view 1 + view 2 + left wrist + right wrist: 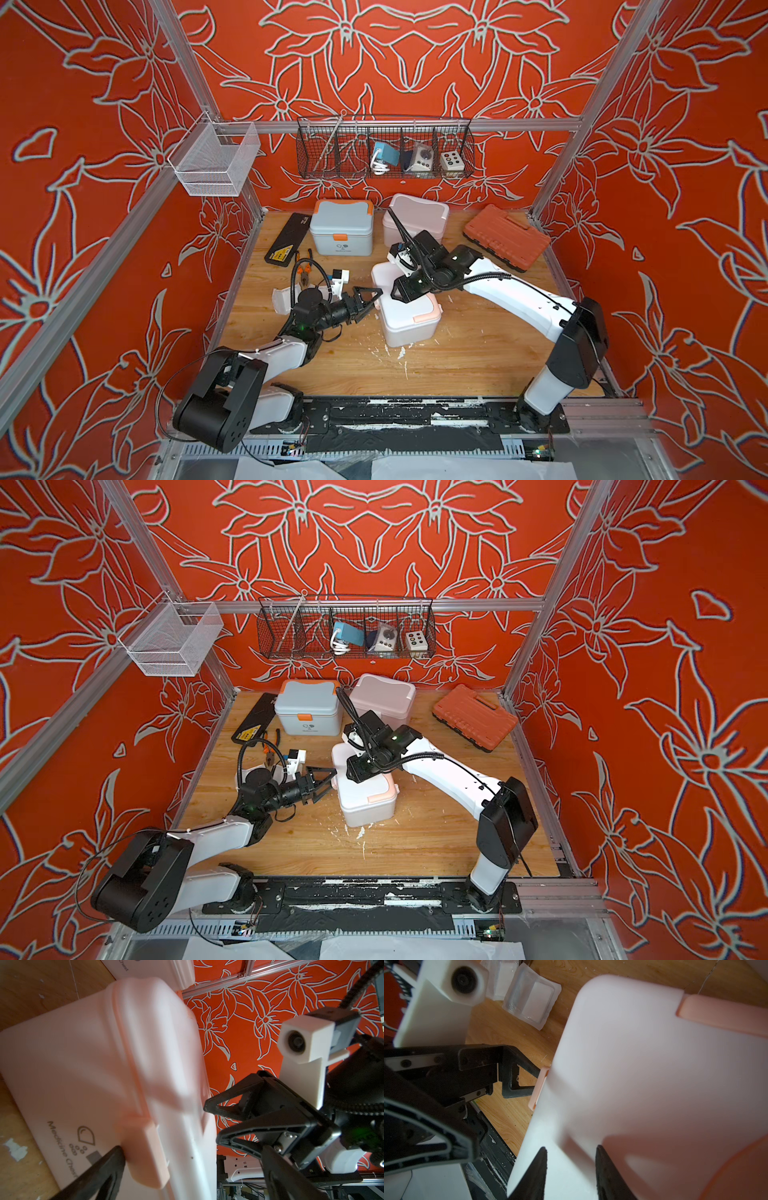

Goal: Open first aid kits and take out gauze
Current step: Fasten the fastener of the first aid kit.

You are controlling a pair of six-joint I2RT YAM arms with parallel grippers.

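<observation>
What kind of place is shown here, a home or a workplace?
Probably a robot test booth: left arm and right arm on a base rail, aluminium frame around printed walls, first aid kits on a wooden tabletop.

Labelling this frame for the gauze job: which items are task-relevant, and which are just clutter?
Job in hand:
white-and-peach first aid kit
blue-grey first aid kit
pale pink first aid kit
gauze packets

Lying about:
pliers
black case with yellow label
orange tool case
black wire basket
white mesh basket
</observation>
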